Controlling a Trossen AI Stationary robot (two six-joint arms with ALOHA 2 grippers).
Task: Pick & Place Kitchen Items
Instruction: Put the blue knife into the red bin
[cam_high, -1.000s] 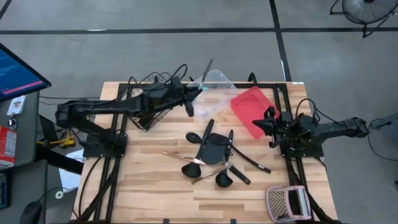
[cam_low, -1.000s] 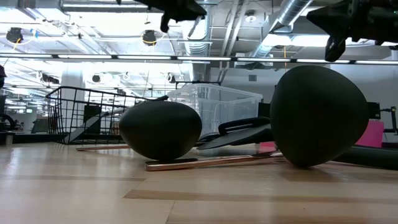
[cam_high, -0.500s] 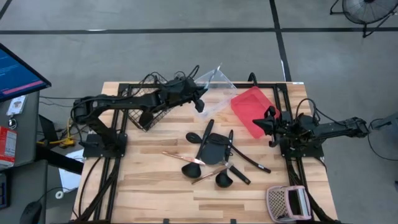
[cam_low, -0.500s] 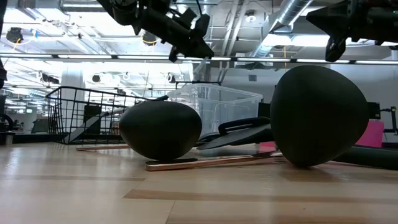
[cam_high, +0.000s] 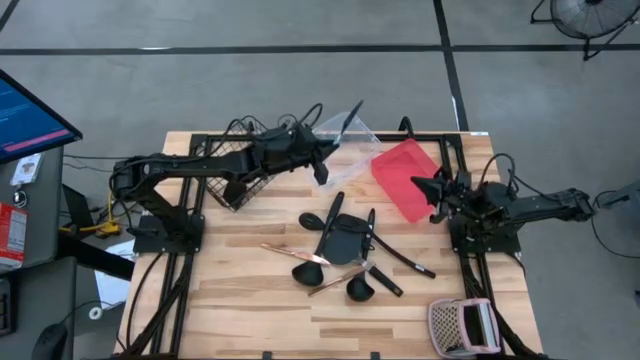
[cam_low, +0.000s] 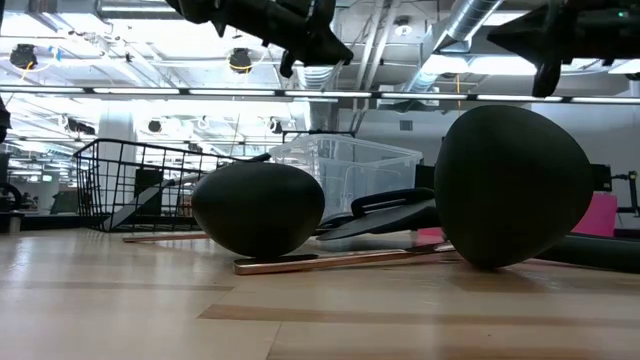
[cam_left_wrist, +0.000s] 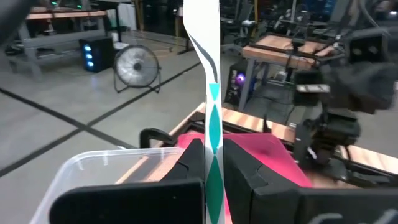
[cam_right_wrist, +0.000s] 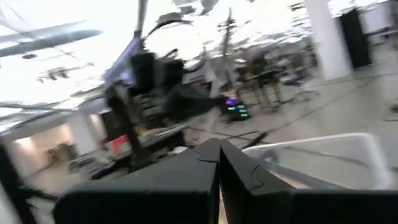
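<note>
Silver and thin, a utensil (cam_left_wrist: 211, 74) stands clamped between the left gripper (cam_high: 322, 152)'s fingers (cam_left_wrist: 186, 163) — held above the clear tub (cam_high: 345, 135) (beside the black wire basket (cam_high: 225, 175)). Right gripper (cam_high: 420, 186) hovers over the red tray (cam_high: 400, 165) with fingers pressed together, empty — other utensils (cam_high: 345, 240) lie mid-table.

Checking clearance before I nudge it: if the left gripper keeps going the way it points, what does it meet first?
Probably the clear tub: the left gripper, shut on a thin silver utensil, points across it toward the red tray. Its height over the rim is unclear.
</note>
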